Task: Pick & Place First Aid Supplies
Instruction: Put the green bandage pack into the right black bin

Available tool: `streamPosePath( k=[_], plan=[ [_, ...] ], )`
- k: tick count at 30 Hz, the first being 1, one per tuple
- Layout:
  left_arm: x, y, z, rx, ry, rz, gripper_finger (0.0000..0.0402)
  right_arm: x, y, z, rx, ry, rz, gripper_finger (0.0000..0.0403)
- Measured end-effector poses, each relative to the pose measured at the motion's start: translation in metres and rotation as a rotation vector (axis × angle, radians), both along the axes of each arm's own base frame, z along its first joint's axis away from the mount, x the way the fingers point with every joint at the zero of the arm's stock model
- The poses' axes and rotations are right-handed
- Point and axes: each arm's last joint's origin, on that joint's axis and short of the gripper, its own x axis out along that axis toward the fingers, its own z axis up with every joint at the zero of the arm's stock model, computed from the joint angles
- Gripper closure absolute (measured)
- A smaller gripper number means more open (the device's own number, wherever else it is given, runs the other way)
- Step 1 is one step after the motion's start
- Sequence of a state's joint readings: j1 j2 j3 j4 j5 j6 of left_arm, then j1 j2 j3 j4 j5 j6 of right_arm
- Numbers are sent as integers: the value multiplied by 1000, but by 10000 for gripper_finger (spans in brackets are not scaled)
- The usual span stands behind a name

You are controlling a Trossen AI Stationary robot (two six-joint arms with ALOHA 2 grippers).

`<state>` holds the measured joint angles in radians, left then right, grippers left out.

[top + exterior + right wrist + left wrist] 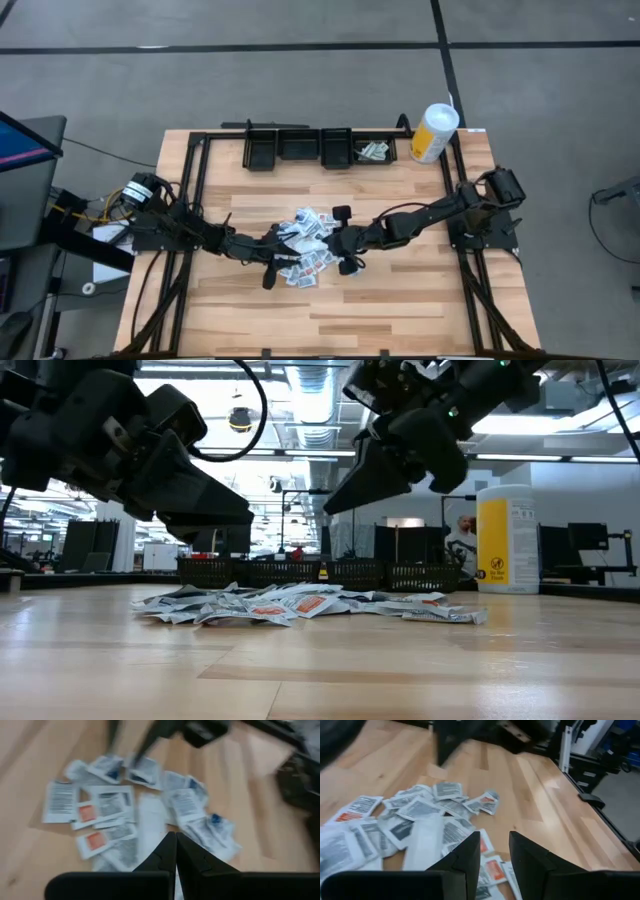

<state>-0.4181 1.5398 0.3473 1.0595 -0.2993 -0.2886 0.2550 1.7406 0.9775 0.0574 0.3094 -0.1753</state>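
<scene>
The packets (pixel 308 250) lie in a loose heap at the middle of the wooden counter (pixel 400 300), white with grey print and a few with orange patches, overlapping one another. Both arms reach in over the heap from opposite sides. The left hand (pixel 494 851) hangs above the heap's edge with its fingers (pixel 467 855) apart and nothing between them (a narrow gap, through which packets show below). The right hand (pixel 175 851) hovers over the other side of the heap, its fingers pressed together and holding nothing. In the low view both hands are clear of the pile, not touching it. Along the counter's far edge stands a row of black bins (pixel 320 147); the rightmost holds a few packets. A white-and-yellow canister (pixel 434 132) stands upright just beside that bin.
</scene>
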Motion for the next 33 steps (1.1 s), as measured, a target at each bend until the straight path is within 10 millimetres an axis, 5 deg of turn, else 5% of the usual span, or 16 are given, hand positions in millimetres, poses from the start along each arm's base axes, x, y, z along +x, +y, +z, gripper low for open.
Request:
streamPosePath(
  k=[18,33],
  plan=[
    [2,4,0,-2,-4,18,298,10,1,-42,-26,85,18,248],
    [2,4,0,-5,-3,17,298,12,2,-57,-51,114,35,219]
  ],
)
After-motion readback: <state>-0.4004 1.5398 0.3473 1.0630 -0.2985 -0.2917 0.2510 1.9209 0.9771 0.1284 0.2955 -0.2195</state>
